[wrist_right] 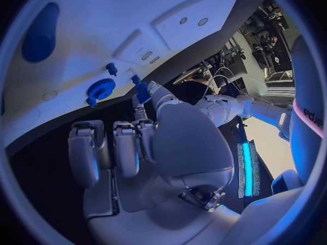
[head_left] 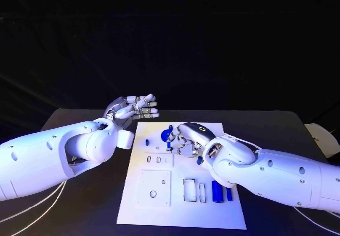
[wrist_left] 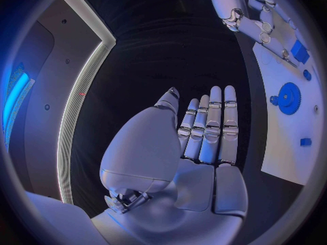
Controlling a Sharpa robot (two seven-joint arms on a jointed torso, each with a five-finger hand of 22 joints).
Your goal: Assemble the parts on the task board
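Observation:
The white task board (head_left: 185, 206) lies in the middle of the table. A blue gear (head_left: 167, 133) stands near its far end, with a small blue part (head_left: 147, 142) beside it. Two long blue parts (head_left: 216, 191) lie near the board's right edge. My right hand (head_left: 188, 139) hovers over the far end, just right of the gear, and pinches a small blue part (wrist_right: 142, 91) between thumb and finger close to the gear (wrist_right: 101, 88). My left hand (head_left: 134, 108) is raised off the board's far left corner, fingers stretched out (wrist_left: 207, 128) and holding nothing.
The board (wrist_left: 286, 130) has several recesses: a square plate (head_left: 154, 188) with a hole at near left, small slots (head_left: 157, 159) above it, and a rectangular slot (head_left: 190, 190) in the middle. Bare black table (head_left: 78, 216) lies on both sides.

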